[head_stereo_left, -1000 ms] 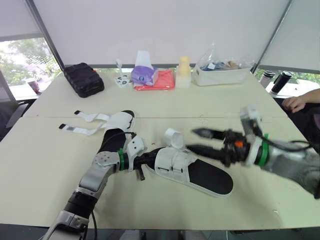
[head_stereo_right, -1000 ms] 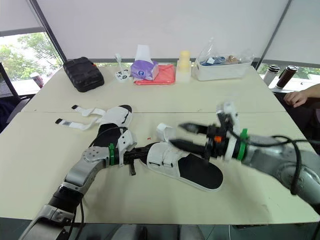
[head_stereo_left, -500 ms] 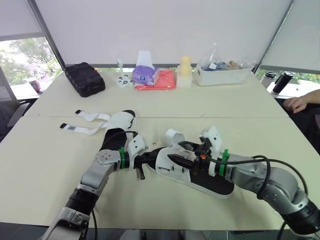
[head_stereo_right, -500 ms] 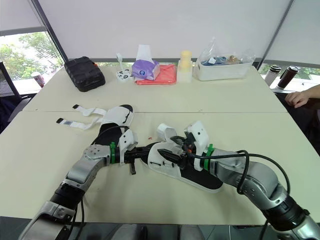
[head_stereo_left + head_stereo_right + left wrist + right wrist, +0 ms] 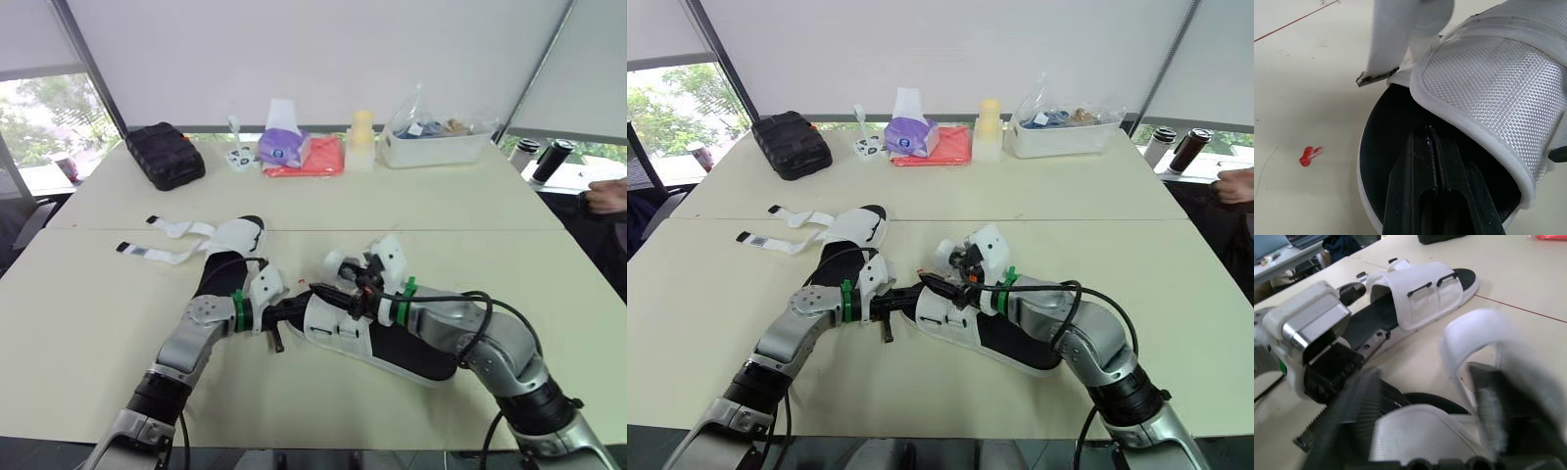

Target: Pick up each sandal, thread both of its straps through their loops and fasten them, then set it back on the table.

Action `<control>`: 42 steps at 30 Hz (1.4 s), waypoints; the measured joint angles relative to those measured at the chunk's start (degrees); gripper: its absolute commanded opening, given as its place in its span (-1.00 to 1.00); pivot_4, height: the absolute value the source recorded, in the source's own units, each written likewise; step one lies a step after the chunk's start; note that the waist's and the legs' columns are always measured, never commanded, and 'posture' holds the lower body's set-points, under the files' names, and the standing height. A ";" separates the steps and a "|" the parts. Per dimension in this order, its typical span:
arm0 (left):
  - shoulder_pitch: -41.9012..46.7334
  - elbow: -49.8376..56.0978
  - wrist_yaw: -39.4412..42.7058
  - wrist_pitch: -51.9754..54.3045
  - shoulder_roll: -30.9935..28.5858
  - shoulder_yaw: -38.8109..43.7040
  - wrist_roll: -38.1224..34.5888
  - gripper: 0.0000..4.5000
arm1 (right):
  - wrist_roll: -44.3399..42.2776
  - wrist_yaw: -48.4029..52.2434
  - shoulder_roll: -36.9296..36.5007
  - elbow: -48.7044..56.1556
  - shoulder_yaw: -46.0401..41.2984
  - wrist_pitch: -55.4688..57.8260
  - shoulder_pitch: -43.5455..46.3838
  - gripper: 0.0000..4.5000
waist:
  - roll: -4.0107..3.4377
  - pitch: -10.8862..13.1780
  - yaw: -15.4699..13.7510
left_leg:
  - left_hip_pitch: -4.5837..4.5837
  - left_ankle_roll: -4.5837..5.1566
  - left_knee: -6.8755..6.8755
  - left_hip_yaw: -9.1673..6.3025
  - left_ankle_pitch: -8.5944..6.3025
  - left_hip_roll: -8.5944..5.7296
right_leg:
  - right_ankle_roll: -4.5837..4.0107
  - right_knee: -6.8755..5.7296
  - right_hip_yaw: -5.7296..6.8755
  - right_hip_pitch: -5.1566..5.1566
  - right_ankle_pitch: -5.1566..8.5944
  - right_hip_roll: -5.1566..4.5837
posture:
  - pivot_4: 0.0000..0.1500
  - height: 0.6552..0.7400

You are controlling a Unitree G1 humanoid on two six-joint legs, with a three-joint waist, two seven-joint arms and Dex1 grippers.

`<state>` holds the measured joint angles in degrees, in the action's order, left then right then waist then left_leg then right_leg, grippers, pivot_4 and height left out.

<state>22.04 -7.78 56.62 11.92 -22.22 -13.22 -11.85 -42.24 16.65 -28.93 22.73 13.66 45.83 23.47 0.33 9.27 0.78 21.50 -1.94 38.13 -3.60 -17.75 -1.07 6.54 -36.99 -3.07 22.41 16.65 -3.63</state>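
Swung in from the table's right side within the last second, the right gripper (image 5: 328, 292) now hangs over a white-strapped, black-soled sandal (image 5: 333, 323), at the end nearest the left arm. The sandal lies toward the front of the cream table (image 5: 392, 211). The gripper's black fingers (image 5: 1352, 431) stand apart on either side of the sandal's curled white strap (image 5: 1484, 333), which rises in a loop. Whether either finger touches the strap cannot be made out. The left gripper (image 5: 297, 307) has not shifted. Its fingers are pressed together and lie on the black footbed, just under the white mesh upper. A second sandal (image 5: 230, 245) of the same make lies just behind the left arm, its two straps spread loose on the tabletop. Along the far edge sit a black quilted pouch (image 5: 164, 154), a purple tissue pack (image 5: 282, 147) and a clear plastic tub (image 5: 436, 145). A person's hand (image 5: 607, 194) shows at the right border.
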 measured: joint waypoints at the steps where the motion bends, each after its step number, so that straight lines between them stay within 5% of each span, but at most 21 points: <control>1: -0.02 0.00 -0.13 0.00 0.00 0.01 0.00 -1.00 | -0.09 -0.07 0.80 -0.08 -0.83 0.82 0.00 -0.67 | 0.00 0.00 0.01 | 0.00 0.00 0.00 0.00 0.00 0.00 | 0.00 0.00 0.00 0.00 0.00 0.00 | 1.00 1.00; 3: -0.08 0.01 -0.32 0.00 0.00 0.02 0.00 -1.00 | -1.31 -0.55 2.05 -0.28 -2.72 2.61 0.09 -0.94 | 0.00 0.00 0.01 | -0.01 0.00 0.00 0.00 0.00 0.00 | 0.00 -0.01 0.00 0.00 0.00 0.00 | 1.00 1.00; 7: -0.13 0.00 -0.45 -0.02 0.02 0.05 -0.01 -1.00 | -9.48 -4.27 7.04 -1.91 -11.03 8.84 2.94 -0.94 | 0.00 0.00 0.03 | -0.01 0.00 0.00 -0.01 0.00 0.00 | 0.00 -0.04 0.00 -0.01 0.00 -0.01 | 1.00 1.00; 12: -0.10 -0.02 -0.44 -0.09 0.25 -0.02 -0.01 -1.00 | -32.69 -15.15 9.75 -8.41 -22.09 17.87 6.69 -0.94 | 0.00 0.00 0.00 | 0.02 0.00 -0.02 -0.02 0.00 -0.01 | 0.00 -0.04 0.00 0.01 0.00 -0.08 | 1.00 1.00; 17: -0.14 -0.03 -0.43 -0.19 0.28 -0.07 0.00 -1.00 | -55.66 -28.00 4.55 -14.17 -22.19 20.44 6.59 -0.94 | 0.00 0.00 0.03 | 0.03 0.01 -0.03 -0.01 0.00 -0.01 | -0.01 0.00 0.00 -0.01 0.00 -0.11 | 1.00 1.00; 21: -0.24 -0.01 -0.45 -0.29 0.29 -0.04 0.00 -1.00 | -59.06 -30.18 -2.48 -13.90 -18.19 23.84 2.74 -0.94 | -0.01 -0.01 0.07 | 0.04 0.03 -0.03 0.00 -0.01 0.00 | -0.01 0.05 0.02 -0.04 0.00 -0.08 | 1.00 1.00; 25: -0.38 -0.01 -0.51 -0.33 0.25 0.07 0.01 -1.00 | -52.66 -27.14 -4.14 -10.51 -15.28 23.60 1.42 -0.94 | -0.02 -0.01 0.08 | 0.01 0.03 -0.03 0.00 -0.01 -0.01 | 0.01 0.03 0.01 -0.05 0.00 -0.03 | 1.00 1.00; 28: -0.40 0.03 -0.48 -0.41 0.31 0.00 0.01 -1.00 | -46.15 -22.98 -4.76 -7.39 -14.09 22.20 1.44 -0.56 | -0.01 -0.01 0.04 | 0.01 0.03 -0.03 0.00 -0.01 0.00 | 0.02 0.04 0.02 -0.04 0.01 -0.01 | 1.00 1.00; 33: -0.44 -0.03 -0.46 -0.86 0.30 -0.11 0.01 -1.00 | -42.49 -18.40 -4.76 -5.44 -14.52 20.58 0.29 0.46 | -0.01 -0.01 -0.03 | 0.03 0.03 -0.03 -0.01 -0.01 0.00 | 0.03 0.05 0.02 -0.04 0.02 -0.03 | 1.00 1.00; 42: -0.42 -0.37 -0.39 -1.29 0.27 -0.12 0.02 -1.00 | -45.80 -17.08 -5.48 -1.80 -16.04 20.17 -2.80 0.46 | -0.01 0.00 0.00 | 0.02 0.03 -0.04 -0.02 -0.01 0.01 | 0.02 0.06 0.02 -0.05 0.02 -0.04 | 1.00 1.00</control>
<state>21.62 -8.15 56.22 10.63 -21.95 -13.34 -11.82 -88.04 -0.43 -34.41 20.94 -2.38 66.00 20.68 0.32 9.26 0.79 21.52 -1.92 38.09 -3.61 -17.76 -1.06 6.57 -36.93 -3.06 22.37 16.67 -3.67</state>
